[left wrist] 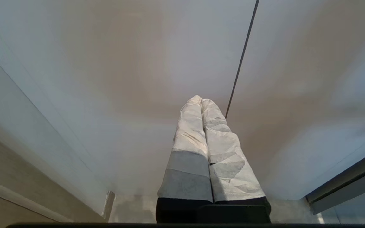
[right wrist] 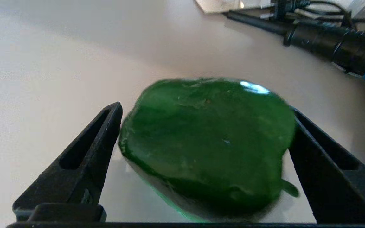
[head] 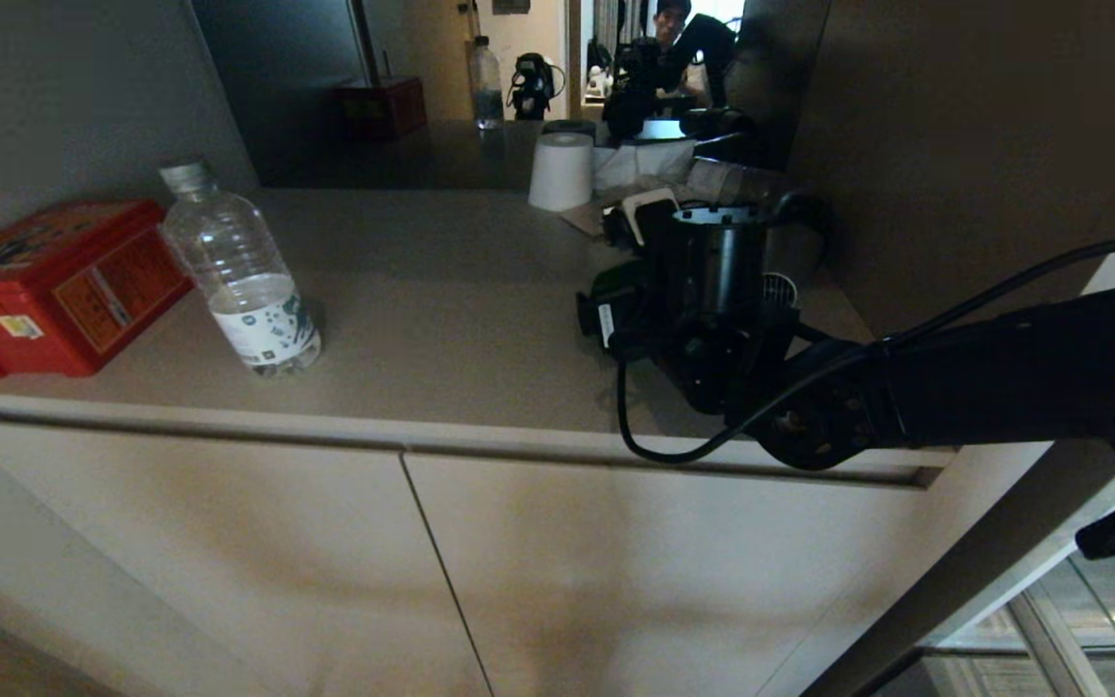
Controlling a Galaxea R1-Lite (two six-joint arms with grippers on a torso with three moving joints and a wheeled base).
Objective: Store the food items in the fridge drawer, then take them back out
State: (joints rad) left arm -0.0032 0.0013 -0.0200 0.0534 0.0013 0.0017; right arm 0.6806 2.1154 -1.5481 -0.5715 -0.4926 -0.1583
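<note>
Our right gripper (right wrist: 204, 126) brackets the pepper (right wrist: 206, 142) on the counter (right wrist: 43, 79), jaws spread wide, about to close on it. Our left gripper (left wrist: 201, 99) hangs clenched and empty by the cabinet front (left wrist: 106, 63).

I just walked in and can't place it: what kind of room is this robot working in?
Probably a hotel room or small kitchenette. A tan counter sits above plain cabinet doors, with a water bottle, a red tin and a white paper roll on it.
</note>
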